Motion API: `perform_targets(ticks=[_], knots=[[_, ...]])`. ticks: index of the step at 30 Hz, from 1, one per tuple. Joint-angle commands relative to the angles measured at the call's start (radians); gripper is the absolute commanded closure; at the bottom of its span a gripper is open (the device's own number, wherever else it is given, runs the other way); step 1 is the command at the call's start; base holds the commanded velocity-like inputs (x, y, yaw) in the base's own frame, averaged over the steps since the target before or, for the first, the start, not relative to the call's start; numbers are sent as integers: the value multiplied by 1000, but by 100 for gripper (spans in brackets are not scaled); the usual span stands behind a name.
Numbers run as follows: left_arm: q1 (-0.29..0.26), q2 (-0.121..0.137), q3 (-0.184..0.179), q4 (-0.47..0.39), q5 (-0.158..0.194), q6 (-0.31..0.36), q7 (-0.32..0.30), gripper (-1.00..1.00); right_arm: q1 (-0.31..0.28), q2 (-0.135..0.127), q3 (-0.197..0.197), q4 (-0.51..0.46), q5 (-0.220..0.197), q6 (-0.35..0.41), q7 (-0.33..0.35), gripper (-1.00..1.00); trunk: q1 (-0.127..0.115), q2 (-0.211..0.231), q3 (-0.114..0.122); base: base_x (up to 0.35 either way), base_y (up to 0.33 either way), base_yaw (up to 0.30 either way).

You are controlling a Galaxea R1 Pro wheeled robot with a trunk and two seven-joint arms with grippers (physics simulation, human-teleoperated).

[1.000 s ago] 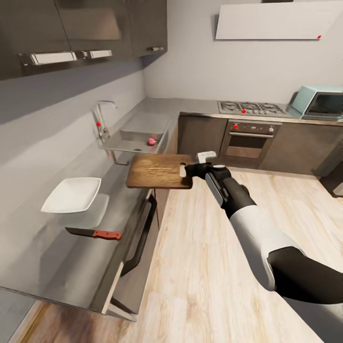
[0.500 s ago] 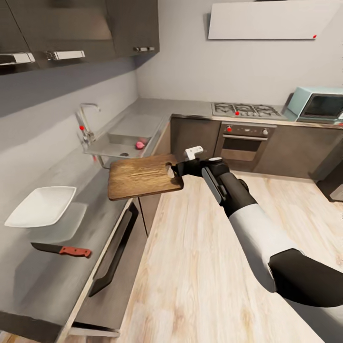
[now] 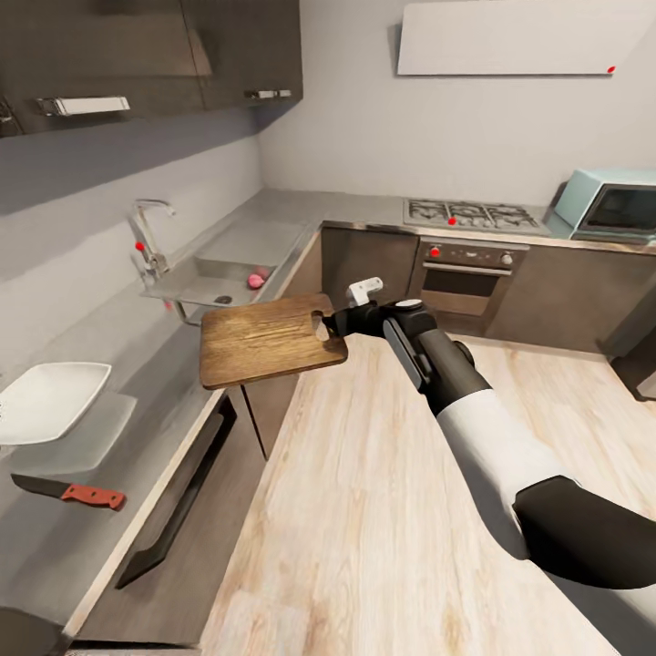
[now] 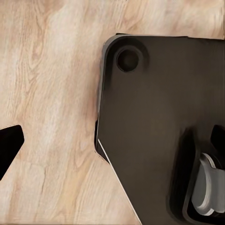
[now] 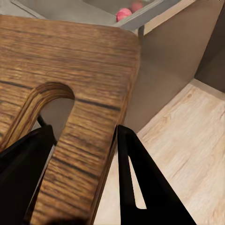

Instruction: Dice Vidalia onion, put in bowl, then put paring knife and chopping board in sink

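Head view: the right tool (image 3: 333, 321) is clamped on the slotted short end of the chopping board (image 3: 266, 338), which it holds level in the air above the front edge of the grey table (image 3: 109, 474), partly over the wooden floor (image 3: 383, 510); the right arm (image 3: 456, 392) reaches in from 4 o'clock.

Right wrist view: the two dark fingers (image 5: 140, 178) straddle the board's end beside its slot hole (image 5: 49, 105), one finger in the hole, the other against the board's outer end edge (the grip is closed on the wood).

The sink (image 3: 196, 282) lies at 10 o'clock from the board, its curved tap (image 3: 146, 232) with red knob on the wall side; the Vidalia onion (image 3: 256, 280), a small pinkish bulb, rests in the basin near its front rim, with the round drain (image 3: 223, 299) close by.

The white square bowl (image 3: 50, 401) stands on the table at 8 o'clock from the board, well apart from it; the paring knife (image 3: 68, 492) lies flat just in front of the bowl, orange-red handle toward the table's edge.

At 2 o'clock, a dark counter carries the hob (image 3: 469, 215) and a pale-blue microwave (image 3: 612, 205), with the oven (image 3: 466, 273) below.

Left wrist view: a dark fingertip (image 4: 9, 145) of the left tool shows over the floor beside the robot's dark base (image 4: 159, 126); whether this tool is wide or narrow cannot be told.
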Motion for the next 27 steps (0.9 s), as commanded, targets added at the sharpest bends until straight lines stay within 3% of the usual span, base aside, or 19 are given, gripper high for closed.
perform_targets(ticks=[1, 27], knots=[[0, 0, 4, -1, 2, -3, 0, -100, -1, 0, 1, -1, -5, 5, 0, 100, 1, -2, -2, 120, -294, 257], [0, 1, 6, -3, 2, -4, 0, -100, 0, 1, 6, -1, -5, 5, 1, 100, 1, -2, -18, 118, -296, 275]])
